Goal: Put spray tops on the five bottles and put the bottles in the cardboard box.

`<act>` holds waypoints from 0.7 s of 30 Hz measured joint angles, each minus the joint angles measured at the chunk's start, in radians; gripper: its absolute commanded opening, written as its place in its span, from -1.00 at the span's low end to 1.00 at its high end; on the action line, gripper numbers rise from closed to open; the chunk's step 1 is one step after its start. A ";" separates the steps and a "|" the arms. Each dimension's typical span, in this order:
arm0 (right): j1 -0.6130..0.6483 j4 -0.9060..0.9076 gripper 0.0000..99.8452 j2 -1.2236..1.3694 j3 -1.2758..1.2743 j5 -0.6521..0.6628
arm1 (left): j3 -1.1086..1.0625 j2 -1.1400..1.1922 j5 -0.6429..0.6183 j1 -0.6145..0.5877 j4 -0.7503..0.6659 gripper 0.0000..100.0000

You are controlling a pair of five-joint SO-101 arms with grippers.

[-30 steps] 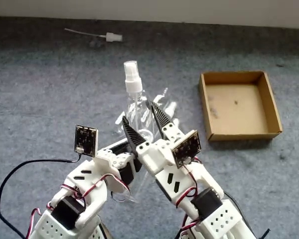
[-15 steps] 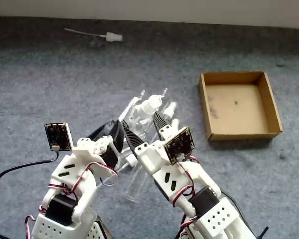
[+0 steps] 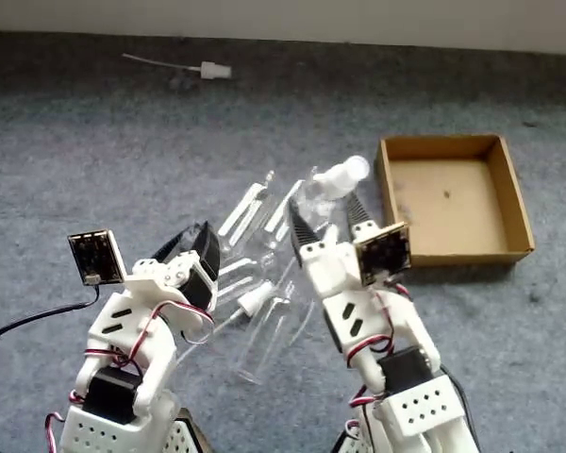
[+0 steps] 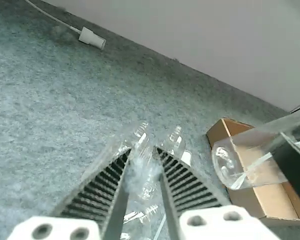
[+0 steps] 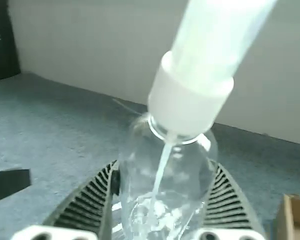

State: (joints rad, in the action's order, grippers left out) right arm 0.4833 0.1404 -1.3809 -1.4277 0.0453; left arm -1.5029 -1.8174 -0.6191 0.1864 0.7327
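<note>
My right gripper [image 3: 327, 215] is shut on a clear bottle [image 3: 323, 193] with a white spray top [image 3: 344, 174] on it, held tilted above the carpet just left of the cardboard box [image 3: 509, 193]. In the right wrist view the bottle [image 5: 165, 192] sits between both fingers, its top [image 5: 200, 95] pointing up and toward the camera. My left gripper [image 3: 203, 253] hangs over the near left side of a pile of uncapped clear bottles [image 3: 272, 326]. Its fingers [image 4: 115, 185] stand slightly open with nothing between them; bottles [image 4: 140, 137] lie beyond. The held bottle [image 4: 250, 160] and the box [image 4: 262, 200] are also in the left wrist view.
A loose spray top [image 3: 214, 70] with its long tube lies at the far edge of the grey carpet, near the wall. Another white spray top [image 3: 252, 300] lies among the bottles. The box is empty inside.
My left gripper drew back to the left. The right gripper carried the capped bottle, now tilted, to the right toward the box.
</note>
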 measured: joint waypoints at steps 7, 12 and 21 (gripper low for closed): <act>-0.350 0.000 -0.78 0.000 0.000 -0.002 | 0.000 0.000 0.000 0.000 0.000 -0.94; -0.480 0.000 -0.78 0.069 0.094 -0.002 | 0.000 0.000 0.000 0.000 0.000 -0.94; -0.554 -0.081 -0.78 0.512 0.365 -0.002 | -0.048 0.000 0.002 0.000 -0.003 -0.94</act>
State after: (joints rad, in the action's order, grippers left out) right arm -0.0706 0.0591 -0.8684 -1.0625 0.0437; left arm -1.5505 -1.8174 -0.6176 0.1864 0.7296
